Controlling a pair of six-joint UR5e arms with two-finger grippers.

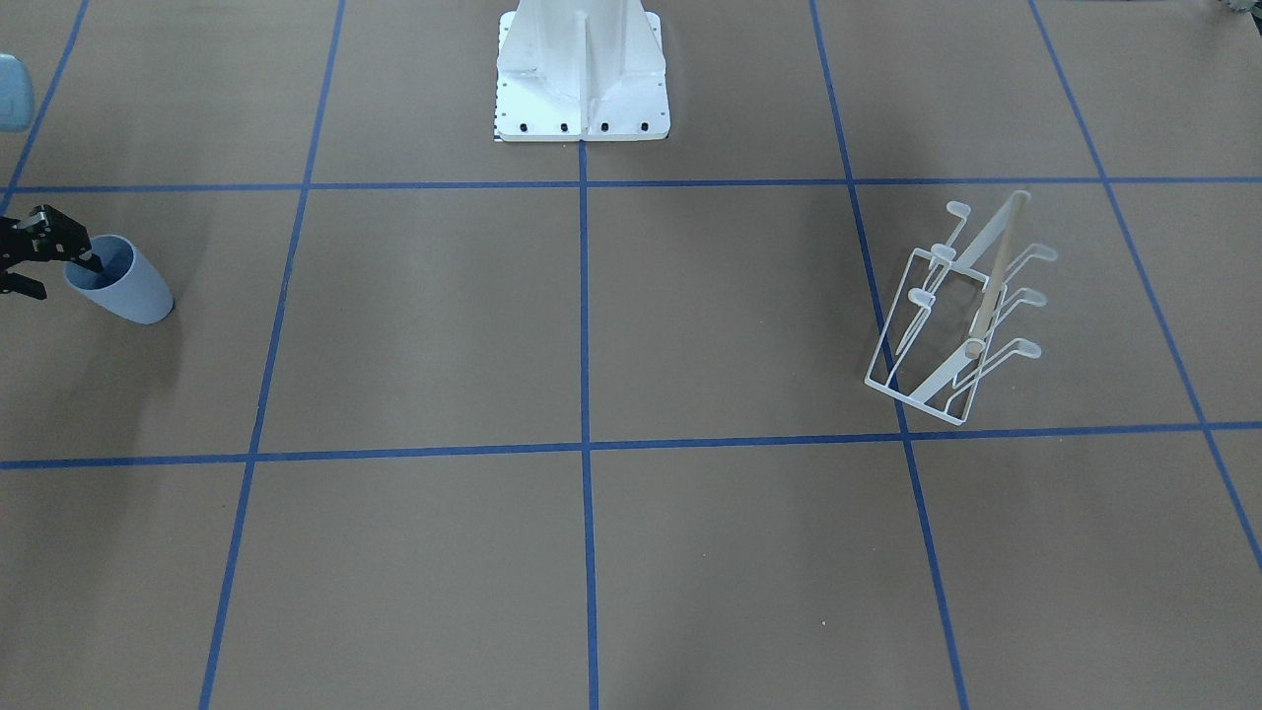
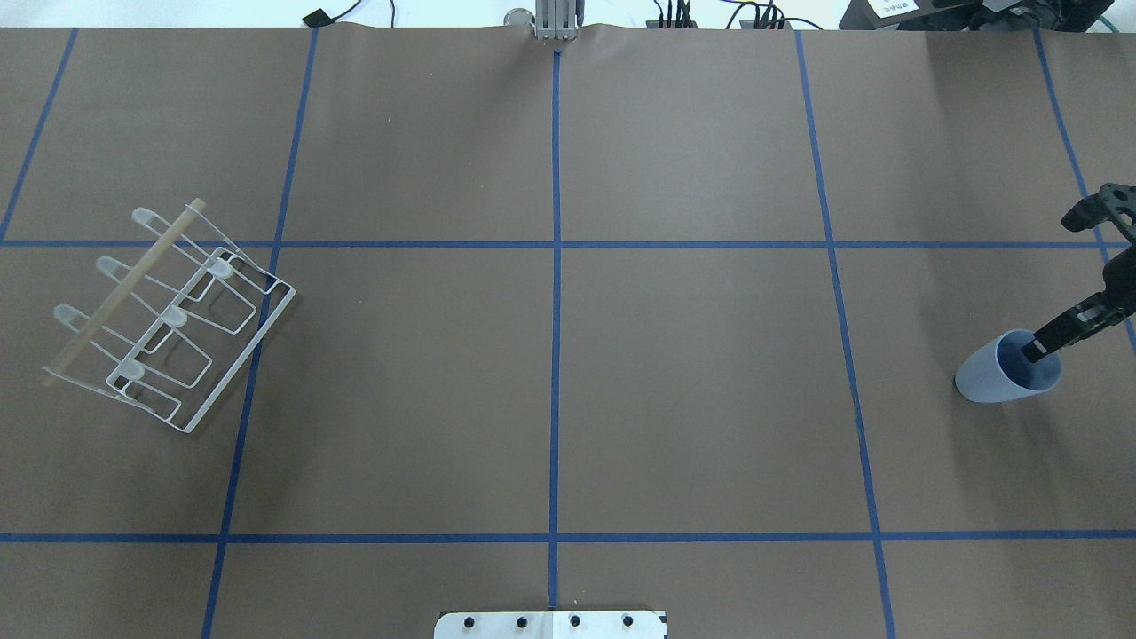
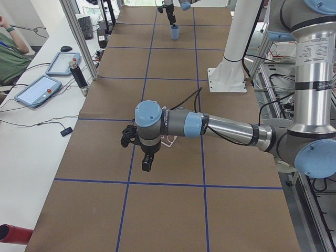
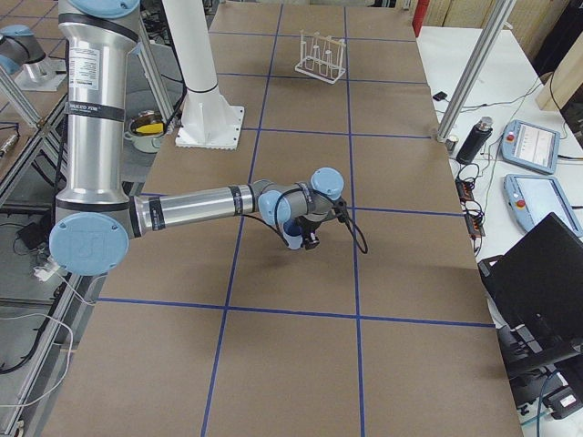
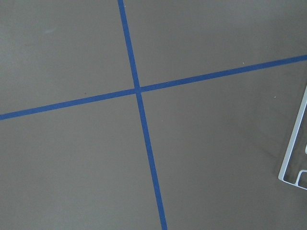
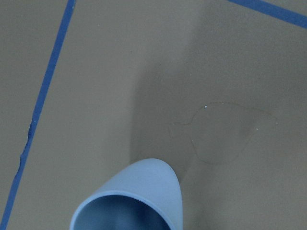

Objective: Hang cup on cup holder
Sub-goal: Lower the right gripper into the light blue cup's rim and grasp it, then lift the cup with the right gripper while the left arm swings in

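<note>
The pale blue cup [image 1: 126,286] stands near the table's right end; it also shows in the overhead view [image 2: 998,377] and the right wrist view [image 6: 139,196]. My right gripper [image 1: 66,278] is open at its rim. One fingertip [image 2: 1037,346] is inside the cup and the other finger is outside, apart from the wall. The white wire cup holder [image 1: 946,325] with its wooden rod stands at the left end [image 2: 169,319]. My left gripper [image 3: 147,160] hangs over the table beside the holder; it is open. A corner of the holder [image 5: 293,167] shows in the left wrist view.
The white bolted pedestal [image 1: 582,79] stands at the robot's side of the table, in the middle. Blue tape lines divide the brown table [image 2: 692,373] into squares. Tablets and cables lie on side benches beyond the table's far edge.
</note>
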